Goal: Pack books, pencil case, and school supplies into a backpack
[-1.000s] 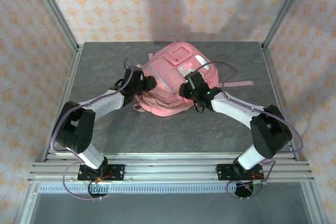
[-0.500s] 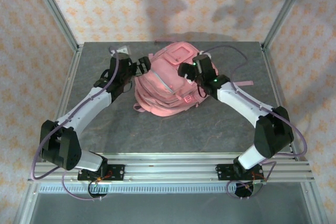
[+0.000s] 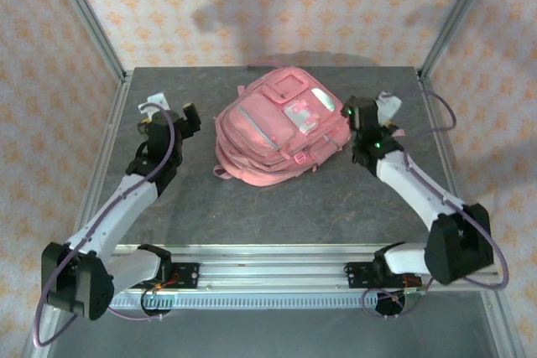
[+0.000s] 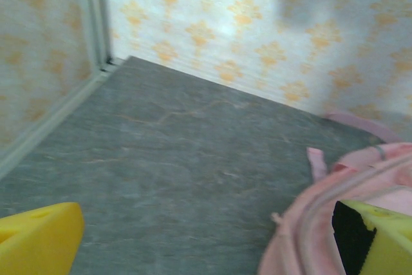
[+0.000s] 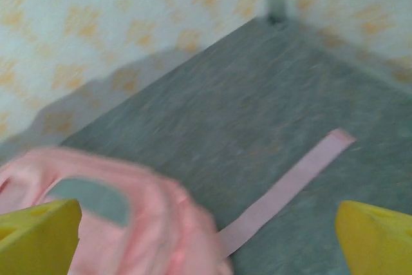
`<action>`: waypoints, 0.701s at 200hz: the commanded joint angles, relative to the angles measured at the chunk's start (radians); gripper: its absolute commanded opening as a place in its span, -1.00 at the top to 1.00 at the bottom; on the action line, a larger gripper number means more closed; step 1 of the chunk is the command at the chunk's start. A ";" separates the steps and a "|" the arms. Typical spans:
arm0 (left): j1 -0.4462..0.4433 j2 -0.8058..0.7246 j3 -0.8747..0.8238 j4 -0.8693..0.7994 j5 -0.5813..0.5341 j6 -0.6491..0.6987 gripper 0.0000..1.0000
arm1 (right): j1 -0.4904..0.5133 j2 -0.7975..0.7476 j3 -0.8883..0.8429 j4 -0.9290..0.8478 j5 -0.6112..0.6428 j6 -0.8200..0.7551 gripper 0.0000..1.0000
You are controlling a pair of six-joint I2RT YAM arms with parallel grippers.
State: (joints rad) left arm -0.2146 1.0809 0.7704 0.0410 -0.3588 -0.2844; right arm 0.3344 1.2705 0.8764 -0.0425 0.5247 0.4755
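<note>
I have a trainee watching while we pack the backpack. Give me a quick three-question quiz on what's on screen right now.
1. True or false: the left gripper and the right gripper both stand open, holding nothing.
2. Where is the pink backpack? A: lying on the table, between the two grippers. B: clamped in the left gripper. C: lifted off the table by the right gripper.
3. In the right wrist view, what flat pink thing lies on the table beside the backpack?

Key: 1 true. 2 A. 3 a loose strap.
</note>
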 commanded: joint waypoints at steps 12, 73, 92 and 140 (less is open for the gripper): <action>0.026 -0.119 -0.208 0.238 -0.159 0.152 -0.99 | -0.007 -0.169 -0.312 0.340 0.335 -0.004 -1.00; 0.045 -0.084 -0.595 0.766 -0.143 0.156 -0.99 | -0.031 -0.137 -0.589 0.754 0.303 -0.288 -1.00; 0.051 0.029 -0.657 0.999 -0.146 0.198 -0.99 | -0.039 -0.049 -0.631 0.901 0.289 -0.331 -1.00; 0.054 0.303 -0.640 1.319 -0.091 0.311 -0.99 | -0.089 0.054 -0.687 1.158 0.144 -0.415 -1.00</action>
State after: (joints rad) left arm -0.1738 1.3087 0.1150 1.0626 -0.4774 -0.0460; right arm 0.2737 1.3132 0.1848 0.9352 0.7376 0.1390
